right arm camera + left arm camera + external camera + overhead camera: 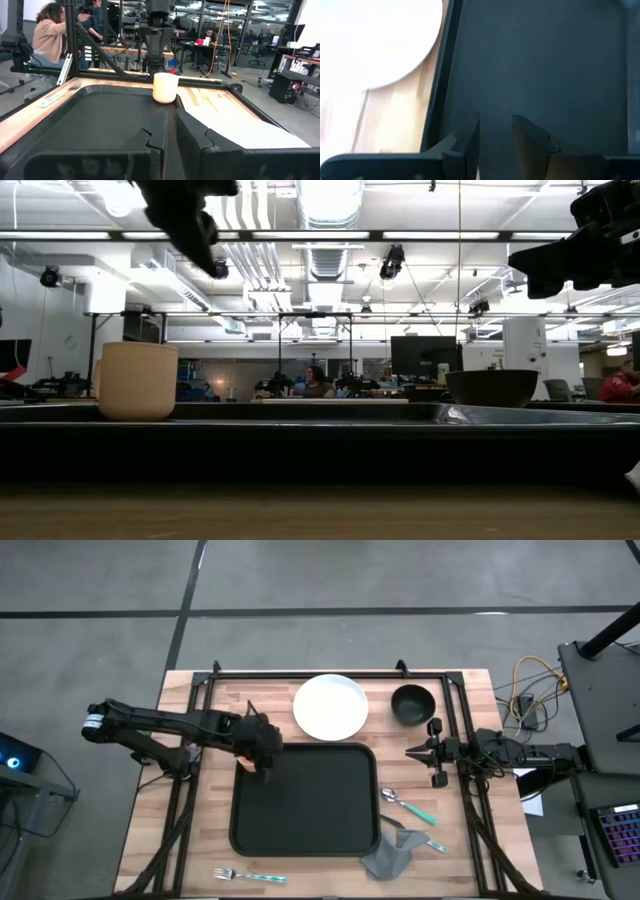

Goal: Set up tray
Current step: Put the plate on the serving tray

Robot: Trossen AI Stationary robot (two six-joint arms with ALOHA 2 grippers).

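Note:
The black tray [305, 798] lies flat on the middle of the table. My left gripper [264, 768] hovers over the tray's far left corner, open, with nothing between its fingers [496, 137]. A beige cup [165, 87] stands upright in the tray's far left corner; my left arm hides it in the high view. It also shows in the low view, cup [138, 380]. My right gripper [420, 752] waits shut at the table's right side, level, pointing over the tray [100, 120].
A white plate [330, 706] and a black bowl [412, 703] stand on the table behind the tray. A spoon [405, 802] and a grey napkin [390, 855] lie right of the tray. A fork [248, 877] lies at the near edge. People sit in the room beyond.

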